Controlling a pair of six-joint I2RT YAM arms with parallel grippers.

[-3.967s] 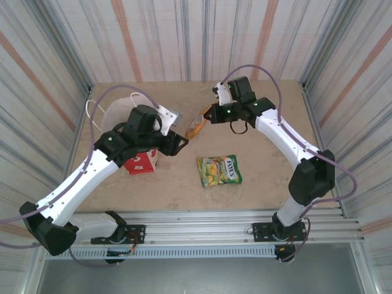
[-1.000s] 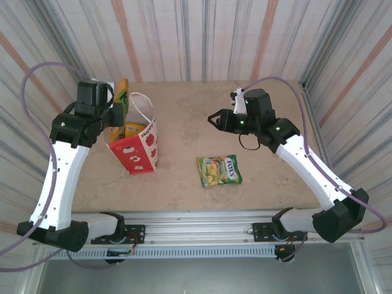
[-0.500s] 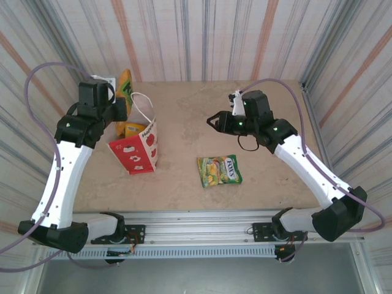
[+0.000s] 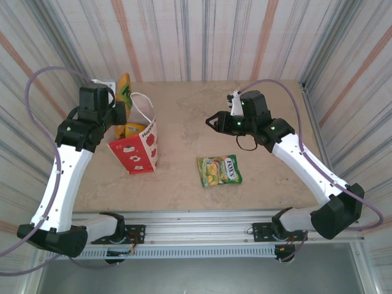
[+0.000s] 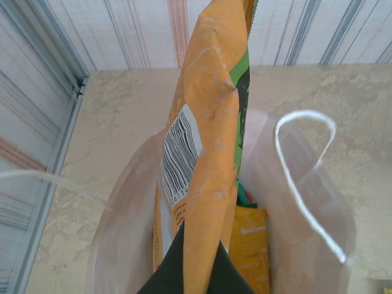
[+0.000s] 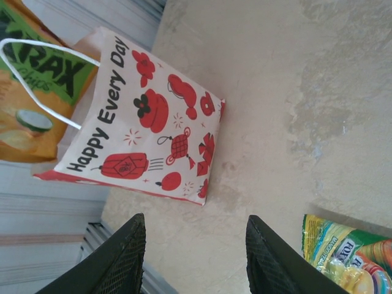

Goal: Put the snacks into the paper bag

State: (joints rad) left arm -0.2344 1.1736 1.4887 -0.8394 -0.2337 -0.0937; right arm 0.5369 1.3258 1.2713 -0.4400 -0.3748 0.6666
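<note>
- The left arm rose steeply from its base and bent forward at the elbow. It carried the left tool (image 4: 117, 114) high over the far-left part of the table (image 4: 184, 184).
- The left tool (image 5: 187, 272) was clamped shut on one end of an orange packet (image 5: 208, 141). The packet stuck straight out past the fingertips, creased, with a barcode and a green patch showing.
- Directly under that tool stood the white paper bag (image 5: 306, 202), mouth open and string handle looped up. A yellow packet (image 5: 248, 245) lay inside it.
- The right arm reached forward and inward with its wrist level. The right tool (image 4: 211, 119) had its jaws apart with nothing between them.
- A green packet (image 6: 349, 254) lay flat on the table, well below the right tool (image 6: 196, 257).
- Well ahead of that tool, the bag (image 6: 147, 141) showed red prints and "Happy Every Day" lettering.
</note>
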